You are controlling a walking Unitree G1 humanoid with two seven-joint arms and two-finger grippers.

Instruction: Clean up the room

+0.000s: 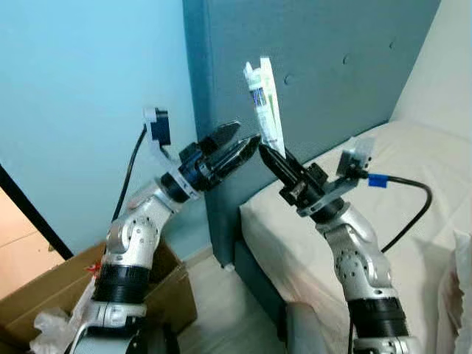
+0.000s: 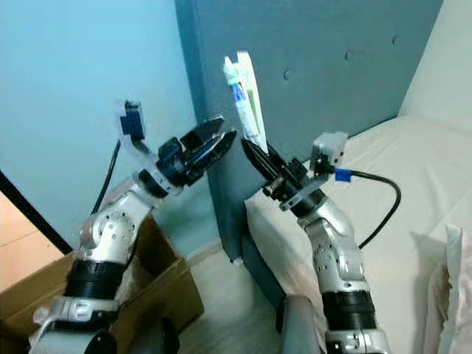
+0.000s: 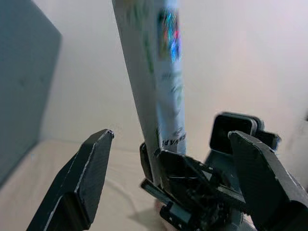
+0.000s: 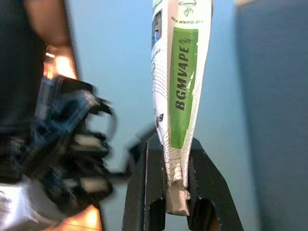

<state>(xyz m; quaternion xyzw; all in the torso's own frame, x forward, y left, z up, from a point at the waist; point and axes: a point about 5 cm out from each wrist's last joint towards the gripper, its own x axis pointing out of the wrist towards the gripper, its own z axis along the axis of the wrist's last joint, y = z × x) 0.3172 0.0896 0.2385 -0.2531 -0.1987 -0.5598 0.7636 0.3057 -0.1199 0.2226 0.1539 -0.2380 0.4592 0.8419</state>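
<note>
Packet, white with a green stripe and some blue print, is held up in the air right in front of the grey-blue padded headboard [image 1: 332,66]. Right pincer [image 1: 270,156] has its two black fingers squeezed together on the packet's bottom end, so the packet stands nearly upright above it, leaning just a bit. In the right wrist view you can read green lettering down the packet [image 4: 180,82], with the crimped end pinched between the fingers [image 4: 144,192].

Left pincer [image 1: 240,144] is raised too, pointing at the packet from the robot's left, fingers spread apart with nothing between them. Its tips sit just beside the lower part of the packet, and I can't tell if they actually touch it. From the left wrist view the packet [image 3: 159,82] rises between the two open fingers [image 3: 86,178].

Bed [image 1: 413,184] with a cream sheet is under the right arm, and a cardboard box [image 1: 44,295] sits on the floor by the light blue wall [image 1: 81,96], down on the left.
</note>
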